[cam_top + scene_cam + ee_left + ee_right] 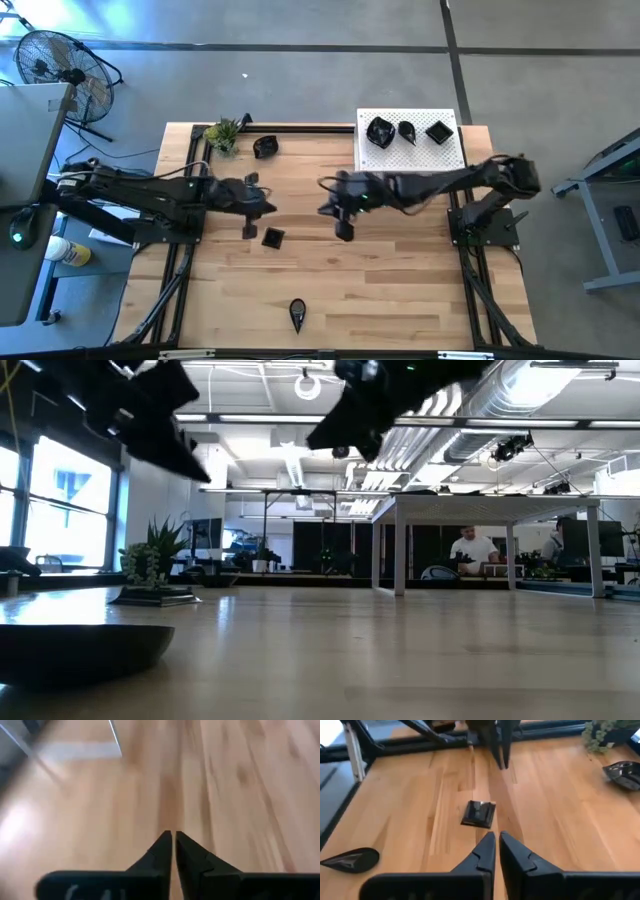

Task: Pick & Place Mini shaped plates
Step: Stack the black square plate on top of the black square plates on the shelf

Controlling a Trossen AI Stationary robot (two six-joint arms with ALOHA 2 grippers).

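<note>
Two claws hang above the wooden worktop (400, 290), both pinched narrow with nothing between the fingers. The left claw (173, 840) has its tips nearly touching, and under it there is only bare wood. The right claw (497, 841) is likewise closed down to a slit and carries nothing.

A square plate (479, 813) lies flat on the worktop just ahead of the right claw's tips and apart from them; in the high view it (273, 237) sits just beside the left claw (250, 231), on the side toward the right arm, between the two claws. The right claw (344, 232) is near it but not touching.

A teardrop plate (297, 315) rests well away from both claws near the worktop's front edge; in the right wrist view it (351, 859) lies off to the side of that claw. A wavy-edged plate (265, 147) sits beyond the left claw, near the small green plant (222, 133).

Three more plates (407, 131) stand on the white perforated platform (445, 155) behind the right arm, well apart from its claw
</note>
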